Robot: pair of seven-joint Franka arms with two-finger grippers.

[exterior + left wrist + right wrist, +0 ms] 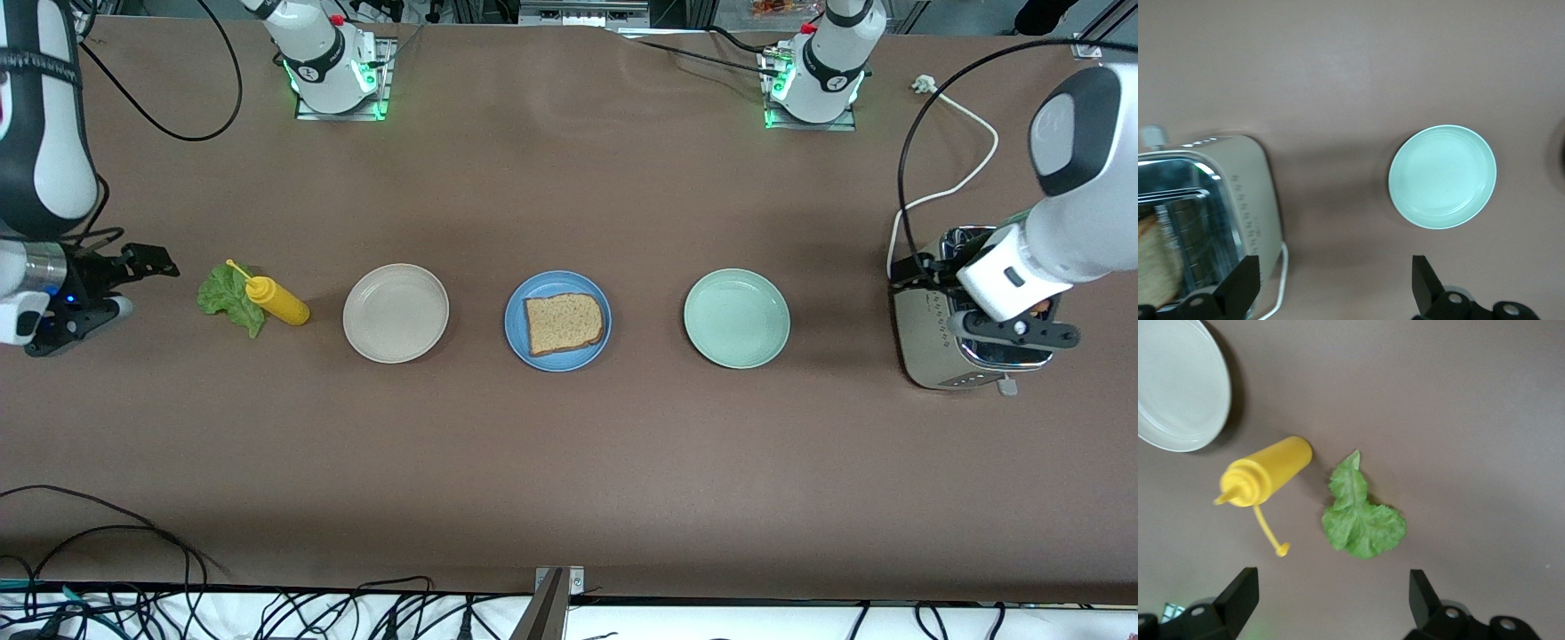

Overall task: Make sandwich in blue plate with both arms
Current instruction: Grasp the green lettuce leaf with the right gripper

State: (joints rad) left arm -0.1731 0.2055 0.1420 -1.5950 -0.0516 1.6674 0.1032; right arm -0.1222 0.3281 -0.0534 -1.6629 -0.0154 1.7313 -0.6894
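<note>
The left arm's black two-finger gripper [1013, 331] hangs spread wide over the shiny steel toaster [933, 356] at the left arm's end of the brown tabletop [569, 462]. The left wrist view shows a brown bread slice [1155, 263] standing in the toaster's slot, which the front view hides.

The right arm's black gripper [98, 289] hovers with fingers apart over its end of the tabletop, beside the crinkled green lettuce leaf [1361, 517] and the lying yellow squeeze bottle [1265, 473].

Along the middle, the round blue plate [520, 338] holds one wholegrain slice [564, 323], flat. The beige plate [396, 313] and the mint-green plate [736, 318] flank it.
</note>
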